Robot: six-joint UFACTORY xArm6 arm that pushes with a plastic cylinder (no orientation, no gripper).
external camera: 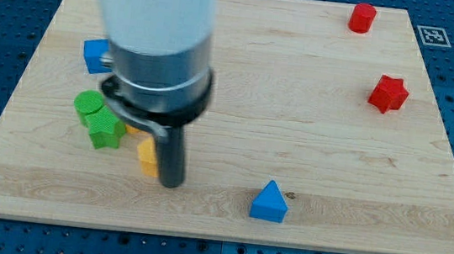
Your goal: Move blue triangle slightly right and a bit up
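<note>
The blue triangle [269, 202] sits low on the wooden board [296, 109], a little to the view's right of centre and close to the bottom edge, with bare wood all around it. The arm [157, 27] comes down from the view's top left as a broad pale cylinder ending in a dark grey collar, and from that collar a straight dark rod drops almost vertically to the board. There is no claw to be wide or narrow; the rod simply ends in the tip [170, 184], which rests on the wood well apart from the triangle, at about 9 o'clock from it. A yellow block [148, 158] lies just beside the rod at its 9 o'clock, touching or nearly touching it; its shape is partly hidden by the rod. Counting by colour, there are two blue blocks, the triangle and a blue cube [95, 54] near the board's left edge at roughly 10 o'clock from the tip. There are two green blocks, a green cylinder [88, 105] and a green star-like block [106, 129], pressed together at the tip's 10 o'clock. There are two red blocks, a red cylinder [361, 18] near the top right corner and a red star [389, 93] at its 5 o'clock. Two yellow blocks show.
</note>
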